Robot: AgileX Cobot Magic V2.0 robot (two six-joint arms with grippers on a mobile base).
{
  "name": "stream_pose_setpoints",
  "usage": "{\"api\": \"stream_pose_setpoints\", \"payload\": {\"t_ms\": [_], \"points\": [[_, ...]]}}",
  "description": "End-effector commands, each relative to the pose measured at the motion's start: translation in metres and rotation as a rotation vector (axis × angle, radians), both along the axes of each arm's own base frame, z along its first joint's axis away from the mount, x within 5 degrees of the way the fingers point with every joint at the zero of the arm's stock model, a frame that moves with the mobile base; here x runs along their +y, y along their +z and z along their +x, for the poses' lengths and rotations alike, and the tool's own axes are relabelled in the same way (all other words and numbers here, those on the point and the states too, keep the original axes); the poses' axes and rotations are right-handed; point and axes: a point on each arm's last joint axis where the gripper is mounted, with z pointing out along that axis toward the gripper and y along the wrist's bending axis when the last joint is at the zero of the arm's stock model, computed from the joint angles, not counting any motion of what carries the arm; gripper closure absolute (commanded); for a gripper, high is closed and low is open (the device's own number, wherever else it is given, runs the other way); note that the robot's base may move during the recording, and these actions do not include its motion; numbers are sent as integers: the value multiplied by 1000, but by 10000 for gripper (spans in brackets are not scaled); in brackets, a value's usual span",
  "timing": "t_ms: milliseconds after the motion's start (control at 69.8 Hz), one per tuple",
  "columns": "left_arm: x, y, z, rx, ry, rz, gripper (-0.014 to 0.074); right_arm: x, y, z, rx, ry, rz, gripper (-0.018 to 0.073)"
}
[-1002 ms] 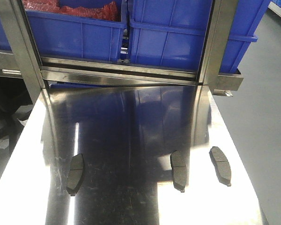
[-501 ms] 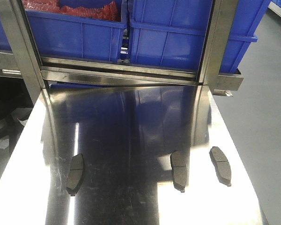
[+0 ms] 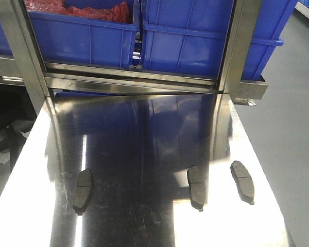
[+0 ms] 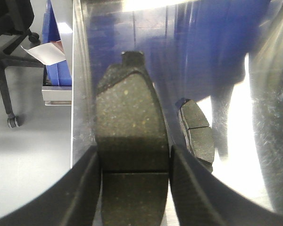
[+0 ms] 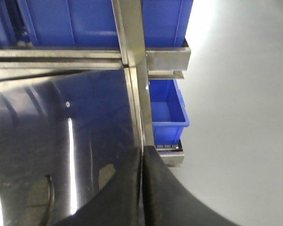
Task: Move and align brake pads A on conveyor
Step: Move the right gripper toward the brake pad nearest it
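Note:
Three brake pads lie on the shiny steel tabletop in the front view: one at the left, one at centre right and one further right. No gripper shows in that view. In the left wrist view my left gripper is shut on another dark-grey brake pad, a black finger pressed to each long side, its tab pointing away. A second pad lies just to its right. My right gripper is shut on nothing above the table's right edge. The conveyor is the steel tabletop.
Blue plastic bins sit on a steel rack across the back of the table. Grey floor lies to the right. An office chair stands beyond the table's left edge. A small blue bin hangs below the rack's right end.

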Motion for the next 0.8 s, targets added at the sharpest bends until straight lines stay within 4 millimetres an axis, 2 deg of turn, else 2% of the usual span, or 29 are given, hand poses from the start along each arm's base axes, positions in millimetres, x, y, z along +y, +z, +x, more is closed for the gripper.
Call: {"api": "stream_pose_setpoints", "payload": {"t_ms": [0,186,286,630,788], "points": [[-1,16,4,-112,7,-30,603,-1,9,4,-17,4,-26,564],[-1,16,4,-112,7,-30,603,-3,2,3,72,18,-92,554],[-1,16,4,-112,7,-30,603,-4,1,2,86,15,-101,521],[-1,16,4,-112,7,-30,603,-3,-2,0,127,17,-85,240],[-1,16,4,-112,7,-30,603,-3,-4,-1,152,21,-88,151]]}}
